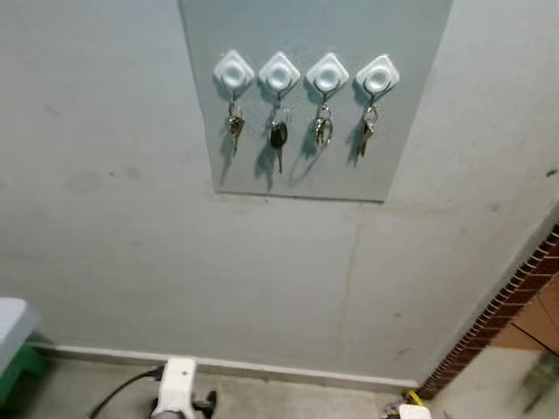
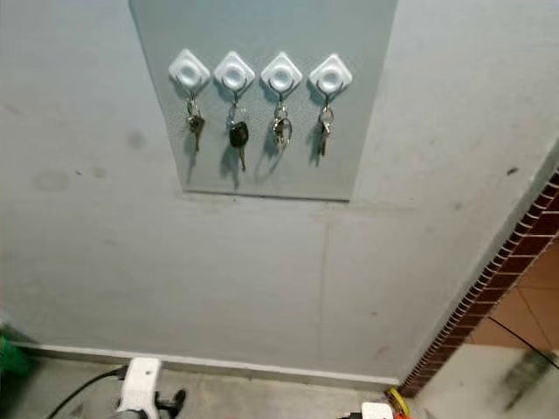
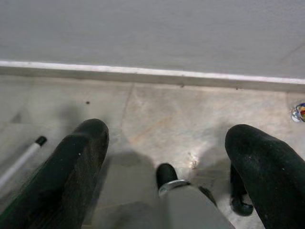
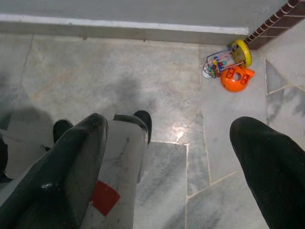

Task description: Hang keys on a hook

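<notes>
Four key bunches [image 1: 279,138] hang on the hooks [image 1: 303,73], well above both grippers' [image 3: 167,143] [image 4: 167,138] open, empty fingers pointing floorward.

Four hooks [image 2: 258,73] on a grey panel [image 2: 262,105], each with keys [image 2: 238,138]
Below, a plain wall [image 2: 218,271], a brick edge [image 2: 489,297] at right

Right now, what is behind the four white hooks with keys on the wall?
A flat grey panel is behind the four white hooks; it sits against the grey wall. The keys hang in front of it. How it is fixed is hidden.
</notes>
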`<state>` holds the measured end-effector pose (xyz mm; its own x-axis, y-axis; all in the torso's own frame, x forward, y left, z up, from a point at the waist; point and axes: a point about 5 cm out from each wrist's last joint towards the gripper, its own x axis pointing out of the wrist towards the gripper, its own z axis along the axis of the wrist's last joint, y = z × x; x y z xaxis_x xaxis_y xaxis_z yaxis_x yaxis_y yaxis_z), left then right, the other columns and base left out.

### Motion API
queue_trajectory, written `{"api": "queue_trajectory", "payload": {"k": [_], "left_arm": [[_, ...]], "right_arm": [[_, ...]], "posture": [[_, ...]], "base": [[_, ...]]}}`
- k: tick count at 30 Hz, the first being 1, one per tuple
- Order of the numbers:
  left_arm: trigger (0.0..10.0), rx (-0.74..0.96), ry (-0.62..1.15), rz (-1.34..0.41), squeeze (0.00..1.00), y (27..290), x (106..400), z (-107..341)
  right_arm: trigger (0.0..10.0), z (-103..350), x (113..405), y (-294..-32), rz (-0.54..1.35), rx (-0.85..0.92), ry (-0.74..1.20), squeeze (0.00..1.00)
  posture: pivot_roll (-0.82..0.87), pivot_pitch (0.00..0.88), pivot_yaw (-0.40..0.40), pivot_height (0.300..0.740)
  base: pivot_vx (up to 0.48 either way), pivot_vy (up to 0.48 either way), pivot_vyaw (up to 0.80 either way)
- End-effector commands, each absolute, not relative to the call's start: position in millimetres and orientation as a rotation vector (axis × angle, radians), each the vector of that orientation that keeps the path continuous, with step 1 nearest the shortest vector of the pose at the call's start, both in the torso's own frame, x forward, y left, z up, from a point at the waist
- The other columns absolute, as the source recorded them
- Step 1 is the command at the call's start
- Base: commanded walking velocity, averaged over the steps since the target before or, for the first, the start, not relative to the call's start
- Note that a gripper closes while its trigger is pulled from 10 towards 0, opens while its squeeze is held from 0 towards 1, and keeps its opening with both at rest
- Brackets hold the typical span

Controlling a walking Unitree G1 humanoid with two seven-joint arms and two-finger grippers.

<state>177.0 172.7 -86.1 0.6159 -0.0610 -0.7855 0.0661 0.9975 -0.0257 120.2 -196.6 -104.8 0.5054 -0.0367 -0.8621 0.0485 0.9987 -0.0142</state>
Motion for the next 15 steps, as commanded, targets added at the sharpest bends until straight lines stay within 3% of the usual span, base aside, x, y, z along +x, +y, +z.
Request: {"api": "queue_trajectory", "payload": {"k": [1,10,15], "left_arm": [[10.0,0.035,0.909,-0.067,0.00,180.2,177.7,-85.2],[10.0,0.033,0.911,-0.087,0.00,177.9,176.5,-85.9],[10.0,0.029,0.913,-0.093,0.00,177.1,176.1,-86.1]], "right_arm": [[10.0,-108.1,111.2,-195.5,-0.058,0.016,1.079,0.00],[10.0,-109.2,107.0,-196.9,-0.063,0.017,1.094,0.00],[10.0,-109.8,104.3,-198.2,-0.065,0.018,1.102,0.00]], "posture": [[-0.05,0.000,0.029,0.740],[-0.05,0.000,0.025,0.740],[-0.05,0.000,0.025,0.740]], "base": [[0.000,0.000,0.00],[0.000,0.000,0.00],[0.000,-0.403,0.00]]}}
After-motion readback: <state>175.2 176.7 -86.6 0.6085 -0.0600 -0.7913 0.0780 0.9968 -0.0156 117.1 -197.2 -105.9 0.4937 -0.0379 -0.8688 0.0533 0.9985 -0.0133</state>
